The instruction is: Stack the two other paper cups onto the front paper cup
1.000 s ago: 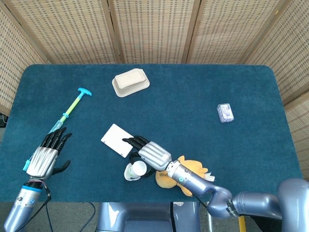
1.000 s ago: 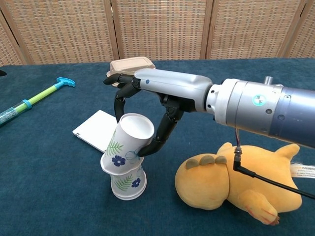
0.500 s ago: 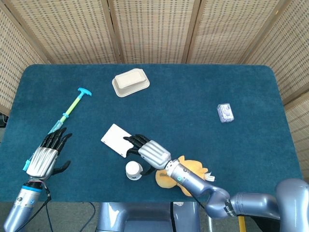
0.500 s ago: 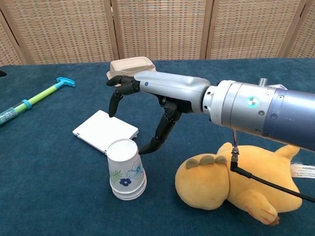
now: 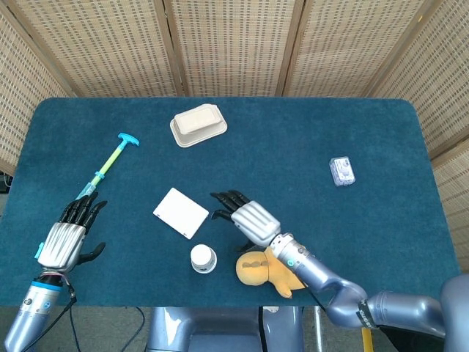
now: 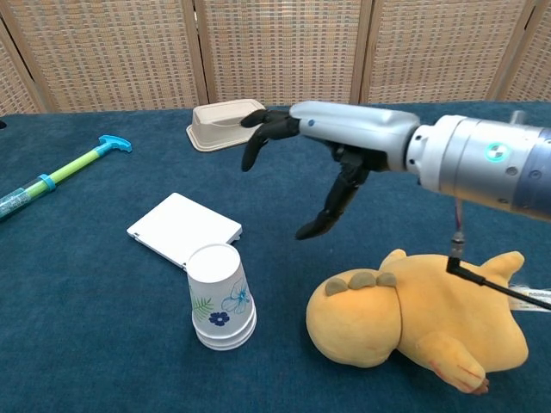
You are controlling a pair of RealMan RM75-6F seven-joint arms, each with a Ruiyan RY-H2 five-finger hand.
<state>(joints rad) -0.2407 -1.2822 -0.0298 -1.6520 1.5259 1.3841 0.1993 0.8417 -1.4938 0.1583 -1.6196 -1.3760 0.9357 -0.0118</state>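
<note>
Standing nested near the table's front edge: the paper cups

Sitting mouth-down, the stack of paper cups (image 6: 220,297) rests on the blue table (image 5: 293,139), one cup nested over the others, their rims bunched together at the bottom. The stack stands upright, just in front of the white flat box (image 6: 183,229) and to the left of the yellow plush toy (image 6: 417,314), apart from both in the head view.

The right hand (image 6: 323,163) hovers above the table between the box and the plush toy, fingers spread apart and holding nothing; its thumb points down toward the cloth, clear of the cups. The left hand (image 5: 66,238) lies near the table's left front corner, fingers apart and empty, close to the lower end of the green and blue tool (image 5: 108,164).

Farther back sit a beige lidded container (image 5: 198,125) and, off to the right, a small clear packet (image 5: 341,171).
</note>
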